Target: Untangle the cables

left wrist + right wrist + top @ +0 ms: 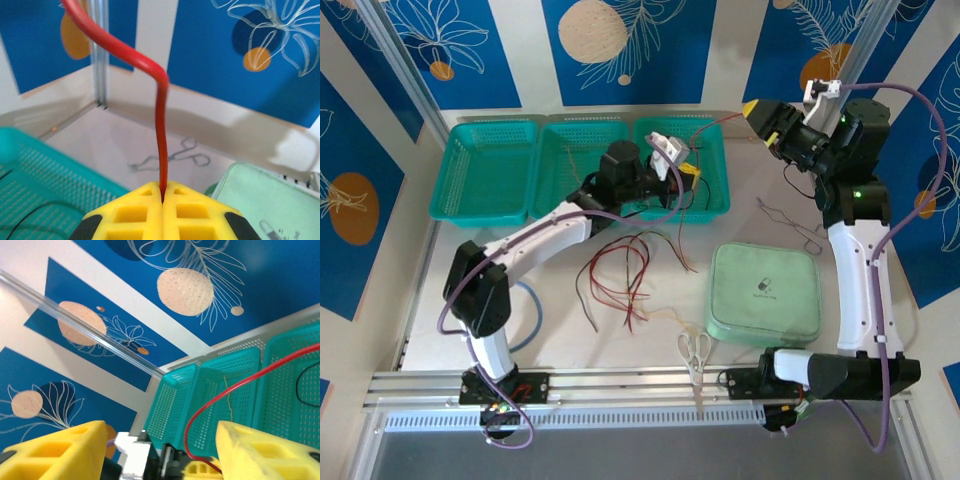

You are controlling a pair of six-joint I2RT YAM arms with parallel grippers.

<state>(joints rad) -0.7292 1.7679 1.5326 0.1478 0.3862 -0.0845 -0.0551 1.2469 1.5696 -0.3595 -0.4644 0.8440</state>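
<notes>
My left gripper (687, 172) hovers over the right teal basket (718, 195), shut on a red cable (161, 125) that rises from its yellow fingertips (145, 210) and bends away up and left. In the top view this red cable (720, 122) stretches toward my right gripper (760, 116), which hangs high at the back right. The right gripper (160, 455) is open, and the red cable (220, 395) arcs free between its fingers (265, 450) down to the left gripper's tip. More cables (620, 268), red and black, lie tangled on the table centre. A tan one (665, 316) lies nearer.
Three teal baskets (485, 170) line the back; a tan wire lies in the middle one and a black wire (696, 196) in the right. A green case (763, 292), scissors (695, 352), forceps (795, 222) and a blue tube (536, 310) lie on the table.
</notes>
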